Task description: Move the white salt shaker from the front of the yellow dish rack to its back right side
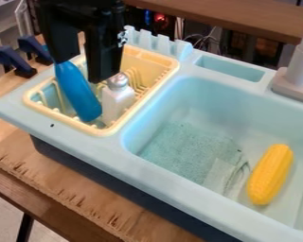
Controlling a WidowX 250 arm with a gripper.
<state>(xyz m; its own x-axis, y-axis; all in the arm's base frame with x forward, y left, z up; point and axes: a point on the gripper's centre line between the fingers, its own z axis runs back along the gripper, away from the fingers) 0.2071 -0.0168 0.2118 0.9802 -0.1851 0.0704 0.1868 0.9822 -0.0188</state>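
The black gripper point(81, 61) hangs at the upper left over the yellow dish rack point(157, 59). Its two fingers stand apart, open, with part of the rack showing through the gap. A blue bottle point(79, 93) leans in the rack, its upper end just below the left finger; whether they touch I cannot tell. Close beside it, under the right finger's tip, stands a white shaker point(116, 100) with a silver cap. A yellow corn cob point(270, 175) lies in the right part of the light blue sink basin point(198, 99).
The grey faucet point(296, 71) rises at the right edge. Light blue prongs point(157, 41) stand behind the rack, and dark blue clamps point(15, 59) sit on the wooden table point(59, 189) at the left. A textured patch covers part of the basin floor.
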